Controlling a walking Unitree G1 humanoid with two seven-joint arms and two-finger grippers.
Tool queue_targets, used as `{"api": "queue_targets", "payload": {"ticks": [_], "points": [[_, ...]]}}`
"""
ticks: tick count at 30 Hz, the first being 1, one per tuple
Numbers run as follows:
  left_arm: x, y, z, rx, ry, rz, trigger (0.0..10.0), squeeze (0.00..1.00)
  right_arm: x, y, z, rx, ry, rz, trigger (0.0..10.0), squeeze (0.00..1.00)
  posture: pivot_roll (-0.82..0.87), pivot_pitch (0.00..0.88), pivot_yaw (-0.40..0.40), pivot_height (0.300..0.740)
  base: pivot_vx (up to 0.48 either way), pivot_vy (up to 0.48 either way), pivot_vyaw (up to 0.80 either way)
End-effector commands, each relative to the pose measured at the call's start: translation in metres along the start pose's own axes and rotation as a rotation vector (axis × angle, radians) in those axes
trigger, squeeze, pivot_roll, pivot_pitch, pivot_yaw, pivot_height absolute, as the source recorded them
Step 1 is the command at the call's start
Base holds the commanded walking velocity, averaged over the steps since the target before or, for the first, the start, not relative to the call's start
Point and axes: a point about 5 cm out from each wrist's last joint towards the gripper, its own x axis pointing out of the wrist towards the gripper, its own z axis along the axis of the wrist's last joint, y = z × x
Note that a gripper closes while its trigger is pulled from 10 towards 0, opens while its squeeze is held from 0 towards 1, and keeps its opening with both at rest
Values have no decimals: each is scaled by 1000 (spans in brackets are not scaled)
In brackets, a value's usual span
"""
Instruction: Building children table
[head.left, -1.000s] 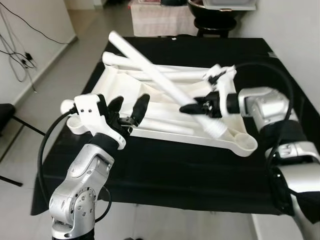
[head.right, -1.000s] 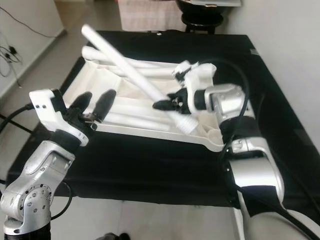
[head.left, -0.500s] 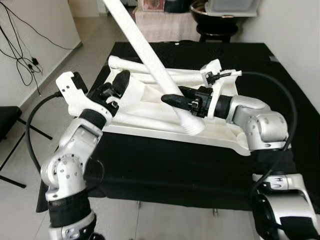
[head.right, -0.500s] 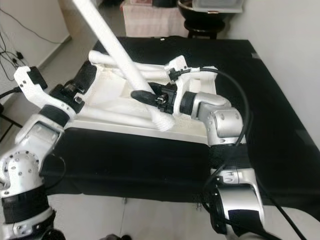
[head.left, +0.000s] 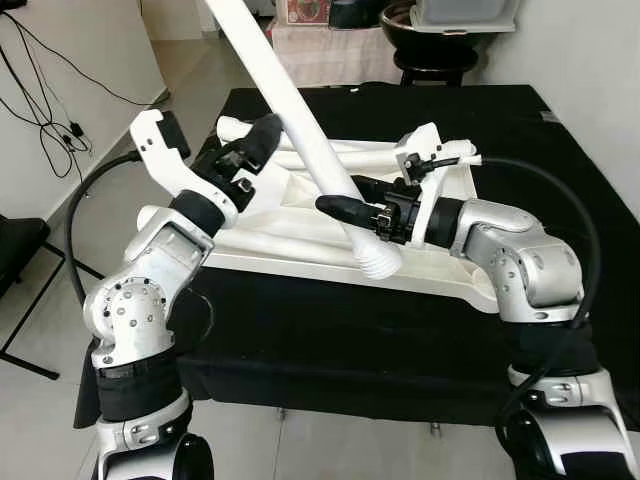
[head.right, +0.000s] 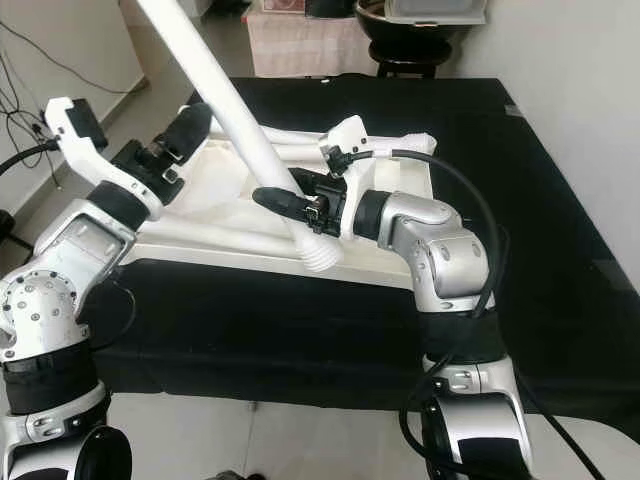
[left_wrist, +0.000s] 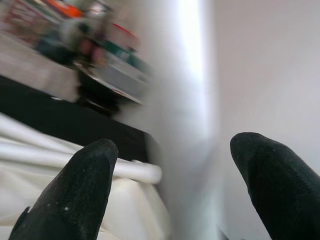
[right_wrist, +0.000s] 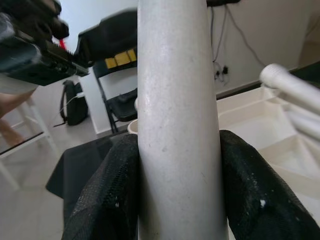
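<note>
On the left, the left claw (head.left: 262, 140) is raised above the upturned white table top (head.left: 300, 215), its two fingers (left_wrist: 82, 187) spread apart on either side of the long white leg (head.left: 290, 105) but not closed on it. In the middle, this leg stands tilted, its ribbed threaded end (head.left: 378, 262) just above the table top, not yet in a corner socket. On the right, the right claw (head.left: 345, 208) is clenched around the lower part of the leg. Other white legs (head.left: 330, 150) lie loose along the far side of the table top, which rests on the black worktop (head.left: 400, 330). I judge the building is at an early stage: no leg appears mounted yet.
</note>
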Motion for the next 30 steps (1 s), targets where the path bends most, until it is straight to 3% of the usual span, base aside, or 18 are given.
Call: {"api": "queue_targets", "payload": {"ticks": [1, 5, 11, 21, 23, 24, 30], "points": [[-6, -9, -12, 13, 56, -59, 10000, 0, 2, -4, 6, 42, -29, -31, 10000, 0, -111, 62, 52, 740, 0, 0, 0], [-10, -12, -17, 31, 73, -70, 10000, 0, 3, -10, 8, 78, -48, -64, 10000, 0, -111, 62, 52, 740, 0, 0, 0], [-2, -4, 6, 62, -44, 24, 10000, 0, 0, 18, 5, -16, -28, 112, 10000, 0, -107, 61, 47, 740, 0, 0, 0], [6, -5, 18, 38, -92, 16, 10000, 0, -4, 34, -4, -59, 24, 204, 10000, 0, -120, 61, 60, 740, 0, 0, 0], [7, -6, 20, 25, -100, 7, 9608, 0, -4, 33, -6, -62, 36, 198, 10000, 0, -121, 60, 62, 740, 0, 0, 0], [8, -8, 22, -2, -114, -8, 0, 0, -3, 32, -10, -63, 48, 184, 10000, 0, -119, 57, 63, 740, 0, 0, 0], [7, -13, 25, -38, -133, -37, 0, 0, -1, 25, -22, -76, 94, 134, 10000, 0, -121, 46, 58, 740, 0, 0, 0]]}}
